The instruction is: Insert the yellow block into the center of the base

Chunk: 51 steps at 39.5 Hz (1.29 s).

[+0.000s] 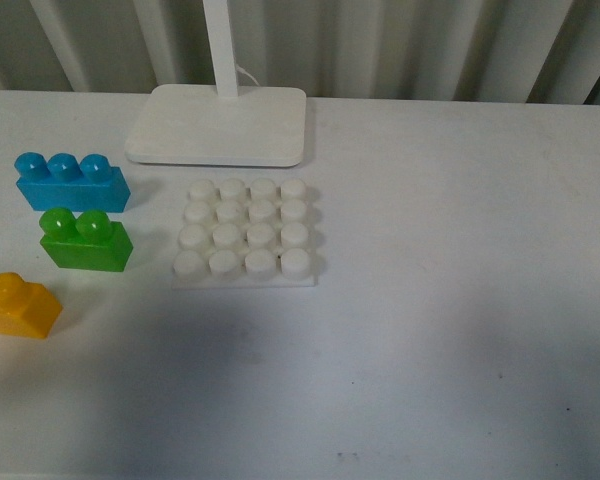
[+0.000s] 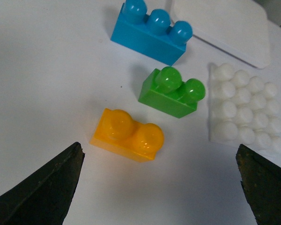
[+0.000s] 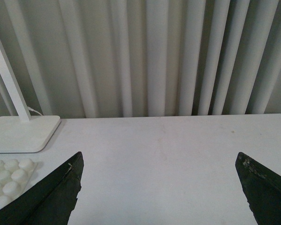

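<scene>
Left wrist view shows my left gripper (image 2: 159,149) spread wide and empty near the yellow block (image 2: 129,135), which sits on the table (image 2: 47,70) just beside the green brick (image 2: 171,93), apart from the base (image 2: 246,108).

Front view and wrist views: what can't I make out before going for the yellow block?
- yellow block: in the front view the left edge cuts it, so only one stud shows; it is whole in the left wrist view.
- base: in the right wrist view it is cut by the picture edge and partly covered by a finger.
- lamp pole: in the front view the top edge cuts it; the head is unseen.
</scene>
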Each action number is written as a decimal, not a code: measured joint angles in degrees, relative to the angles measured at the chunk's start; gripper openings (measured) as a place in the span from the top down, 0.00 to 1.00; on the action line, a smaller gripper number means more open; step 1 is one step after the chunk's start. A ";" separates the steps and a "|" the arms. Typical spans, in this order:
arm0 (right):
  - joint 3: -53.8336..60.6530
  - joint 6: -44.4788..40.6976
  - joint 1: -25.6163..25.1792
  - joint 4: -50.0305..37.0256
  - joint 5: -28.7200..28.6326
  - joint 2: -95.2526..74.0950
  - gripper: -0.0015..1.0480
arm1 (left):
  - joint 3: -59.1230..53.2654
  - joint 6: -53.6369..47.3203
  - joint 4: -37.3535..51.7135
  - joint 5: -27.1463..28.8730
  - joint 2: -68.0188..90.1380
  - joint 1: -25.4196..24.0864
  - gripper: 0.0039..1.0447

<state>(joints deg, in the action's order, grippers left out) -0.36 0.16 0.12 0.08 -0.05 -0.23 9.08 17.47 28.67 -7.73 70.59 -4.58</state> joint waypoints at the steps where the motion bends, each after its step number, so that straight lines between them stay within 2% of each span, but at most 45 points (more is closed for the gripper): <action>1: 0.00 0.00 0.00 0.00 0.00 0.00 0.09 | 0.09 -0.35 0.37 0.02 0.70 -0.15 0.06; 17: 0.00 0.00 0.00 0.00 0.00 0.00 0.09 | 2.16 -6.36 8.07 -2.19 12.61 -0.28 0.06; 29: 0.00 0.00 0.00 0.00 0.00 0.00 0.09 | 4.22 -18.34 12.15 -5.38 20.96 -0.94 0.06; 51: 0.00 0.00 0.00 0.00 0.00 0.00 0.09 | 7.37 -23.52 14.56 -7.45 27.82 -3.21 0.06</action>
<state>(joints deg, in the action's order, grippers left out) -0.36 0.16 0.12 0.08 -0.05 -0.23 16.45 -6.04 43.22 -15.18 98.41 -7.79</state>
